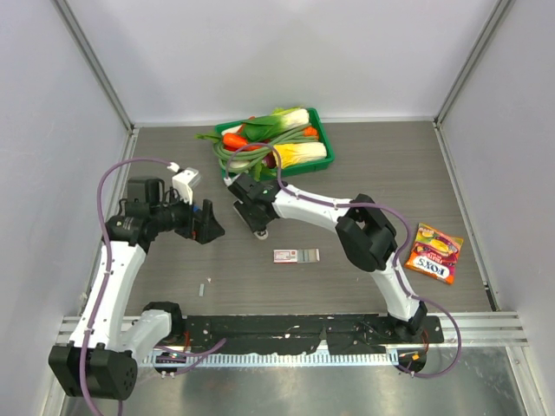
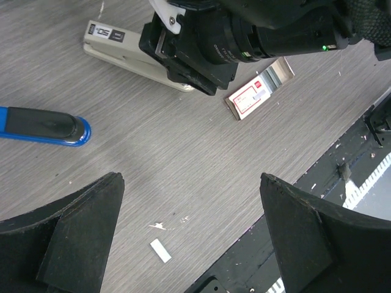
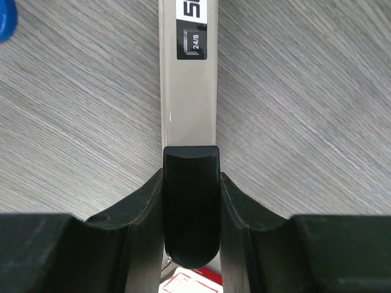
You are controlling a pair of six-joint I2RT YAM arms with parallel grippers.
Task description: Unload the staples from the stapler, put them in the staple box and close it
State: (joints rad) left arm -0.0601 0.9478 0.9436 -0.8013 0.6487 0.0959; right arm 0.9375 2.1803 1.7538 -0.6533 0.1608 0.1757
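Near the table's middle: right arm pinches the stapler

On the grey table point(image 1: 347, 286), the right end effector point(image 3: 190, 201) is closed narrowly on the black end of the stapler point(image 3: 188, 91). The stapler lies flat, probably gripped this way to draw out its magazine. The left end effector point(image 2: 189, 232) hovers wide and empty toward the left edge, near what looks like a tiny strip of staples point(image 2: 160, 251).
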